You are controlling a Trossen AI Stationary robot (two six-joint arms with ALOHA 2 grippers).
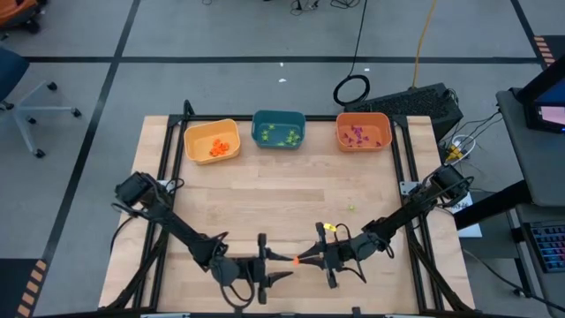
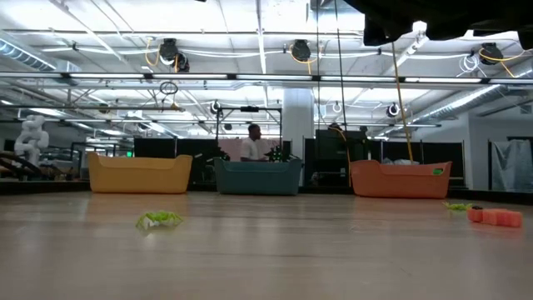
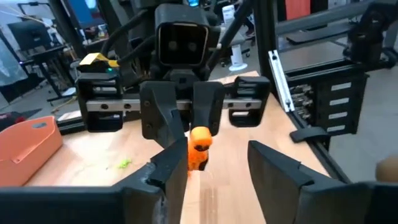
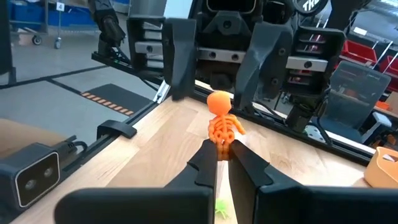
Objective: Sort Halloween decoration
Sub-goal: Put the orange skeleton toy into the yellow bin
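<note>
At the table's near edge, the right gripper [image 4: 222, 163] pinches an orange skeleton trinket [image 4: 222, 122], offering it between the left gripper's [image 3: 217, 168] parted fingers. The yellow bin [image 1: 212, 140], teal bin [image 1: 279, 129] and orange bin [image 1: 363, 131] hold sorted pieces; a green trinket [image 2: 157, 219] remains.
</note>
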